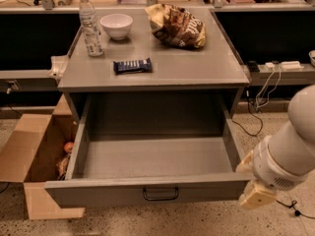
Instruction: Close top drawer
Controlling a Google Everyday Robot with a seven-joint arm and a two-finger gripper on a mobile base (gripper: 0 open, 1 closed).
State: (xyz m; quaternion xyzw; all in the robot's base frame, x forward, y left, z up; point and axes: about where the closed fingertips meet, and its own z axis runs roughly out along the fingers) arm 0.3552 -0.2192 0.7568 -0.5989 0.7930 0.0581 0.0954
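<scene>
Boxy matte-grey top drawer (157, 161) gapes open; blunt cream tool (257, 196) beside its right front corner; grip partly open, empty.

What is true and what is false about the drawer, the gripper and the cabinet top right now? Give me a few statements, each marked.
1. The top drawer is pulled far out. True.
2. The gripper is at the drawer's front corner on the picture's right. True.
3. The snack bar lies inside the drawer. False: it lies on the cabinet top.
4. The water bottle lies on its side. False: it stands upright beside the white bowl.
5. A cardboard box sits on the floor at the picture's left of the cabinet. True.
</scene>
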